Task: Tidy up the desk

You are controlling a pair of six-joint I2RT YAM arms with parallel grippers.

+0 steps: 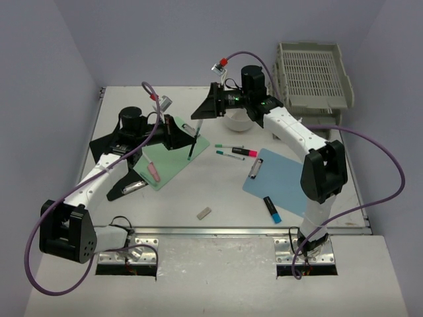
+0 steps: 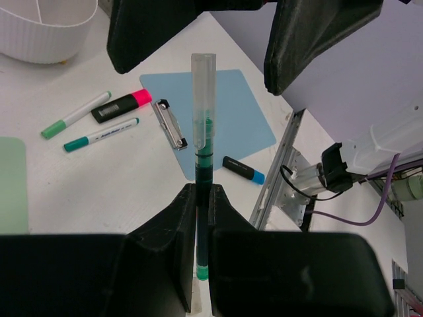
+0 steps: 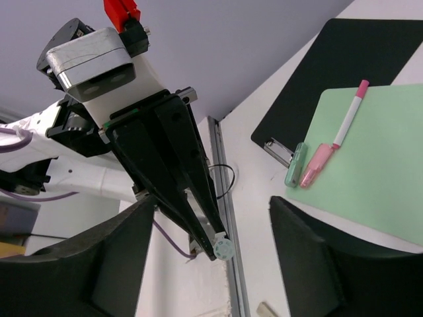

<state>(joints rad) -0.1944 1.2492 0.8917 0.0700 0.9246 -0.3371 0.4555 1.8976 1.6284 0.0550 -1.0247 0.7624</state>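
Early days: left fingers [image 2: 165, 231] clamp a clear-capped green plastic pen [image 2: 203, 132] upright, right fingers [image 2: 152, 33] stand apart either side of its top, holding nothing — flat white desk [image 1: 218, 191] beneath both arms carries loose markers [image 1: 229, 156] & a blue clipboard [image 1: 284, 178], unsorted.

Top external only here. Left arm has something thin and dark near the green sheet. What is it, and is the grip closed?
Observer: The left wrist view shows a pen, clear at its far end and green inside. The left gripper is shut on its lower barrel.
Operator: Right gripper on it yet?
Observer: No. The right gripper is open, one finger on each side of the clear end, with a gap on both sides.
Operator: Lined up?
Observer: In the right wrist view, the pen's round end sits roughly midway between the two fingers.
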